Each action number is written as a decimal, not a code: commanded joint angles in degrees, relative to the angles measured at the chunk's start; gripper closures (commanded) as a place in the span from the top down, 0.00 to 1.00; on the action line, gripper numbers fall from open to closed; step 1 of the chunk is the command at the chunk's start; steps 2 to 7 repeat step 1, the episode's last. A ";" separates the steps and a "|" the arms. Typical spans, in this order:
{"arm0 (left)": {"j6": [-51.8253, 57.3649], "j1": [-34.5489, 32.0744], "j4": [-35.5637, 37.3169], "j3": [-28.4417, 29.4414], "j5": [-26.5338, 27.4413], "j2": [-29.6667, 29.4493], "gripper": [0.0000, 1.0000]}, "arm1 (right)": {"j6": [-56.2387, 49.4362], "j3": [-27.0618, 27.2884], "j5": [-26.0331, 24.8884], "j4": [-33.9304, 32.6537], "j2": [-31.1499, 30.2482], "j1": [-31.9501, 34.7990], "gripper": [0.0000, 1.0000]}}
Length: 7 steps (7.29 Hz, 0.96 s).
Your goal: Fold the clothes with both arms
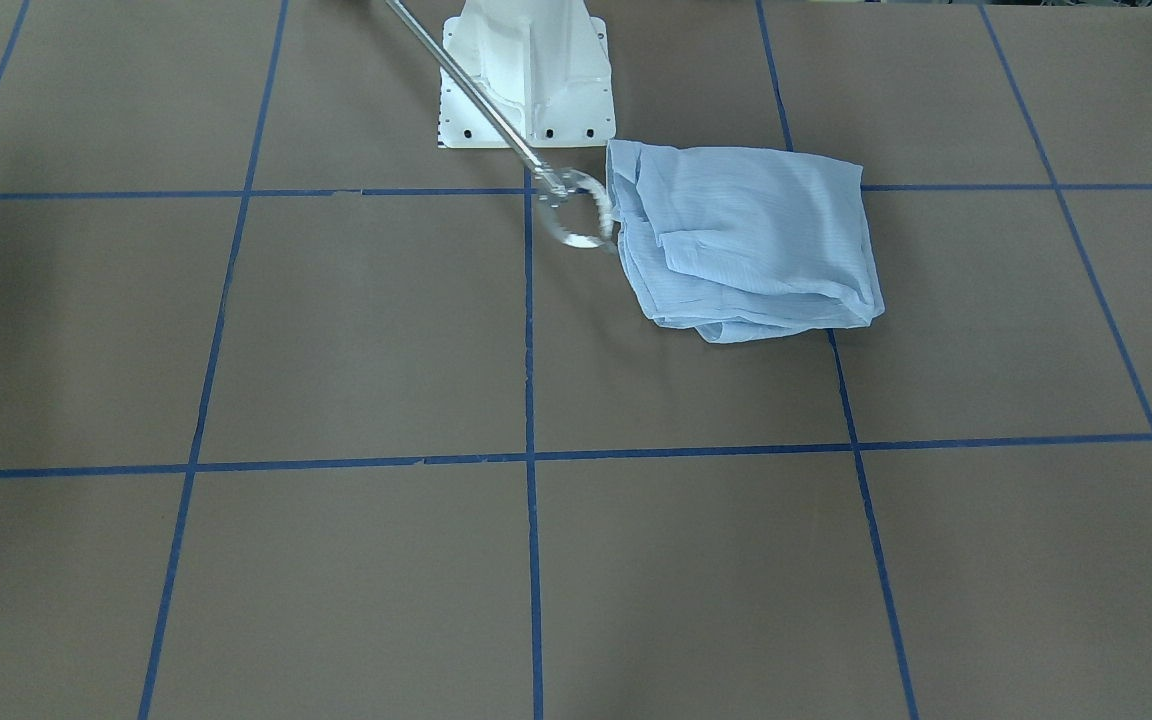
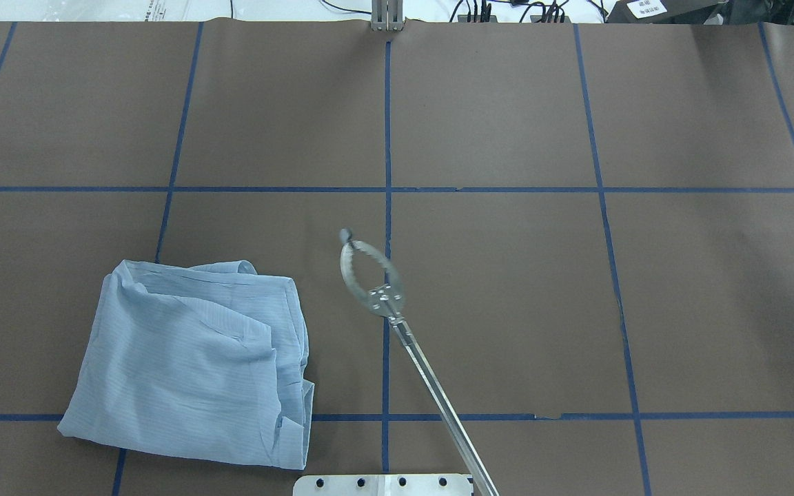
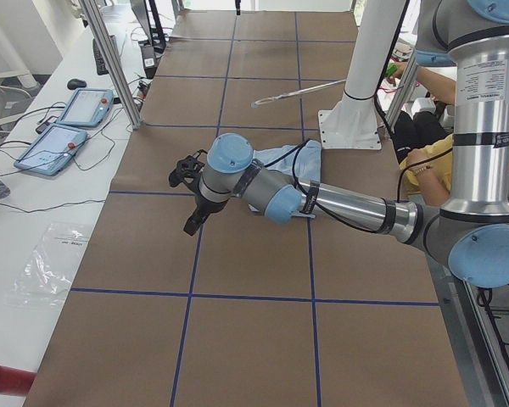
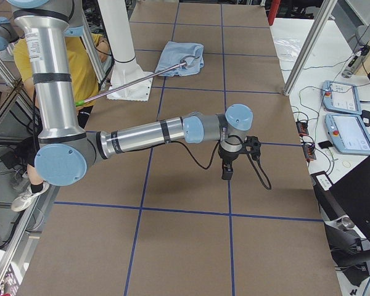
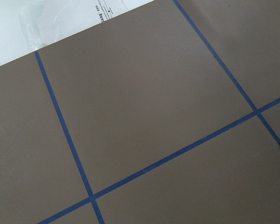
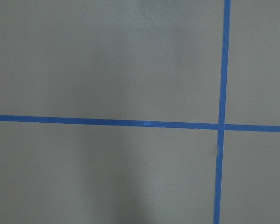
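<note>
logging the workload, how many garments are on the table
1: the light-blue shirt, on the robot's left half of the table, near the white pedestal base and the metal rod. Anything beneath it would be hidden.

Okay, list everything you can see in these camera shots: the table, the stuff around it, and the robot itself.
shirt: one, light blue, roughly folded, on the table on the robot's left side
metal rod: one, silver, ring end, slanting over the table, ring near the shirt
pedestal base: one, white, at the robot's edge of the table
table: one, brown cover with a blue tape grid
control tablets: two, blue-edged, on the white bench
plastic bag: one, clear, same bench
person: one, yellow top, behind the robot
left arm: one, silver, pale blue caps, low over the table
right arm: one, same colours, likewise
left gripper: black, open
right gripper: black, likewise
</note>
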 commanded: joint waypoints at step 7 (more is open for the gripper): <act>0.01 0.00 -0.01 -0.03 0.03 -0.07 1.00 | 0.00 0.08 0.06 -0.06 0.00 0.00 1.00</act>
